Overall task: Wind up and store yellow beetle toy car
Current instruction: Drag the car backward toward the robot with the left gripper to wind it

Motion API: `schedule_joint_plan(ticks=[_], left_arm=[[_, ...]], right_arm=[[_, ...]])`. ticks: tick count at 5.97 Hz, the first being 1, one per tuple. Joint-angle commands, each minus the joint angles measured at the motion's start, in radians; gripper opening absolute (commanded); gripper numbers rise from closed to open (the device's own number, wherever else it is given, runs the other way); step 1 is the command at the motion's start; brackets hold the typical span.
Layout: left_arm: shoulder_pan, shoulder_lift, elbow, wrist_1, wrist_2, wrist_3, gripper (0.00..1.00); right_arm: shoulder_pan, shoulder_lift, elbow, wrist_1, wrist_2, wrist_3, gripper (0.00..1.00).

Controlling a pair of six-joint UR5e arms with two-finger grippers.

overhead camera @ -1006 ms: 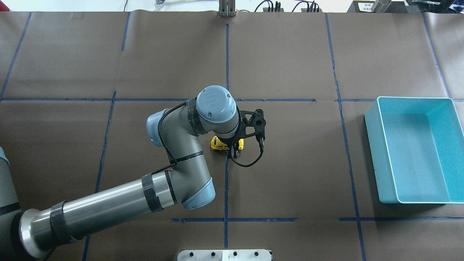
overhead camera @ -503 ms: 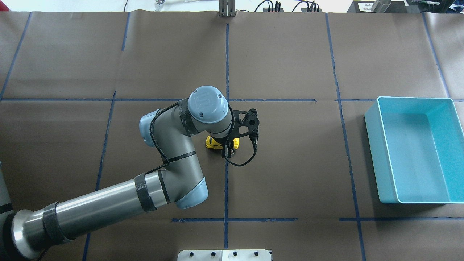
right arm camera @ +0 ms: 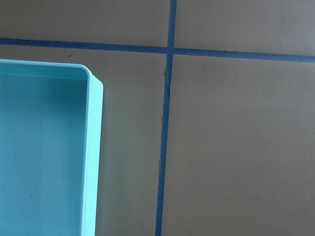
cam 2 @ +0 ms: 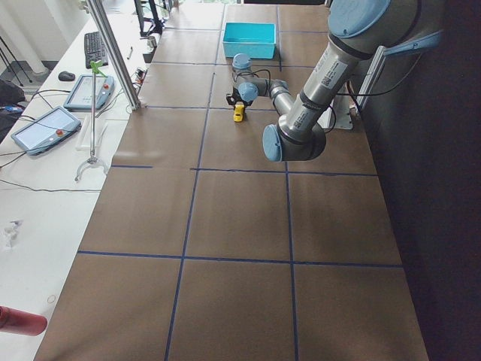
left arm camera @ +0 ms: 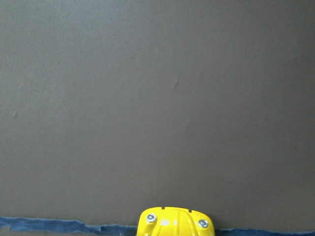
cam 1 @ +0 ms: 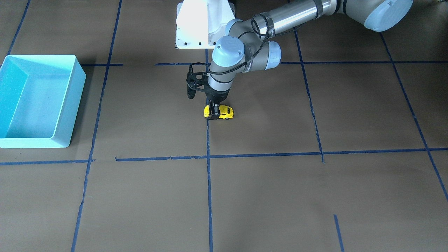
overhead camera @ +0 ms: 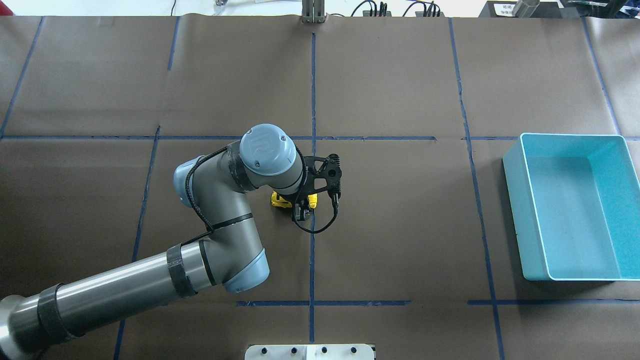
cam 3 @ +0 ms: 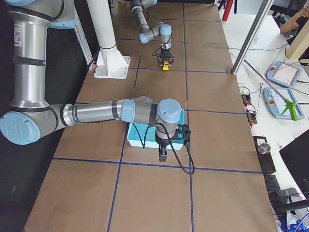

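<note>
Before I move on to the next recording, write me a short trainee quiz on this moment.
1. True or false: the yellow beetle toy car already lies in the light blue bin.
2. Which arm's pincer is closed on the car? A) left B) right C) neither
3. Short answer: what does the bin hold?
Key:
1. False: the car stands on the table, well away from the bin.
2. A: the left pincer straddles the car from above.
3. Nothing that shows; its floor looks bare.
</note>
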Motion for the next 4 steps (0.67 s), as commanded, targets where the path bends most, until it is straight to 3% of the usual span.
schedule_joint_plan(ticks=[1, 4], left_arm=[[-0.006, 0.046, -0.034, -0.010, -0.001, 0.001, 0.00], [-0.025, 0.110, -0.083, -0.016, -0.004, 0.010, 0.00]], right_arm=[[0.000, 0.000, 0.000, 0.000, 0.000, 0.000, 1.00], [0.000, 0.000, 0.000, 0.000, 0.000, 0.000, 1.00]])
